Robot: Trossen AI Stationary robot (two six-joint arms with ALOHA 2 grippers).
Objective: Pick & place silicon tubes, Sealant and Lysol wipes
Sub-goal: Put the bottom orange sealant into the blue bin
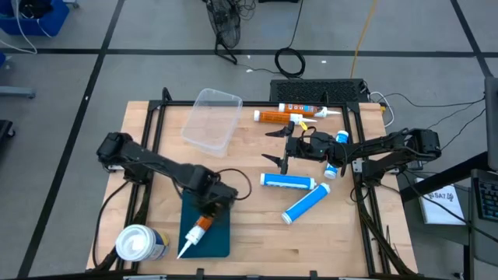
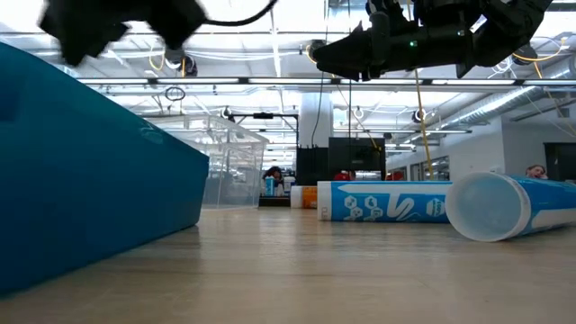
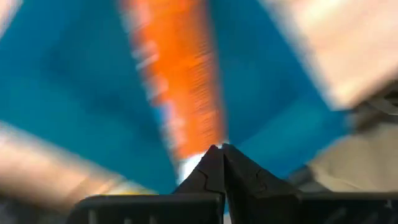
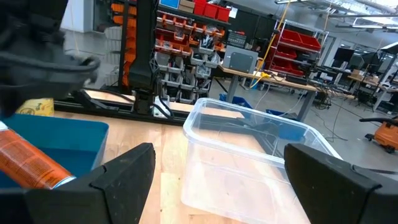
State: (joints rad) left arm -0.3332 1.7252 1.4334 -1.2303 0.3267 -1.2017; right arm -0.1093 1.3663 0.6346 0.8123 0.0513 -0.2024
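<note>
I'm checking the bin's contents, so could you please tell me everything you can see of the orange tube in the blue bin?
The orange sealant tube is a slim cartridge with an orange printed label and a long white tapered nozzle. It lies slanted in the teal blue bin at the table's front left, nozzle pointing toward the front edge. The left claw is shut and empty above it. Whether it rests on the bin floor cannot be told.

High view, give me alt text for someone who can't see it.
Overhead view of a wooden table: the left gripper, shut, is empty above an orange sealant tube in a blue bin, beside the Lysol wipes. The right gripper hangs open mid-table above two blue tubes, near a clear container and another orange tube.
</note>
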